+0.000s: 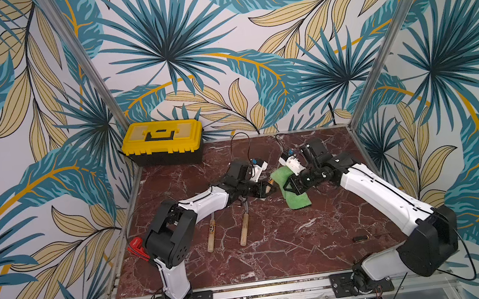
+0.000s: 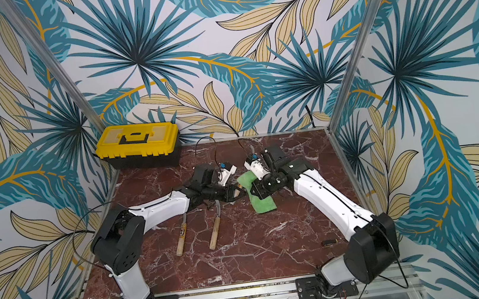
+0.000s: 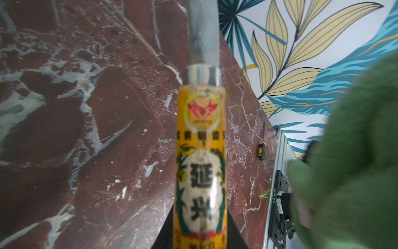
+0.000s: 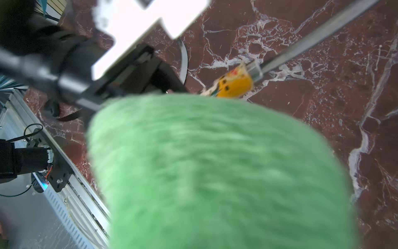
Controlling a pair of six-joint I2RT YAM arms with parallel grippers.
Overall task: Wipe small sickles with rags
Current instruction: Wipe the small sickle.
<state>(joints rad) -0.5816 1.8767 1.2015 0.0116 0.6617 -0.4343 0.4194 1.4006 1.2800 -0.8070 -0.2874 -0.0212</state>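
Note:
My left gripper [image 1: 267, 189] is shut on one small sickle's handle [image 3: 201, 161], which carries an orange label. Its grey blade [image 3: 203, 32] runs away from the jaws above the table. My right gripper [image 1: 288, 186] is shut on the green fuzzy rag [image 1: 299, 200], which hangs just to the right of the held sickle. In the right wrist view the rag [image 4: 215, 172] hides its jaws, and the labelled handle [image 4: 234, 84] shows just past it. Two more small sickles [image 1: 211, 233] [image 1: 244, 230] lie on the table under the left arm, their blades mostly hidden.
A yellow toolbox [image 1: 162, 141] stands at the back left corner of the red marble table [image 1: 290, 243]. A red-handled tool [image 1: 136, 246] lies by the left edge. A small dark screwdriver [image 1: 361, 237] lies near the right arm's base. Aluminium posts stand at the back corners.

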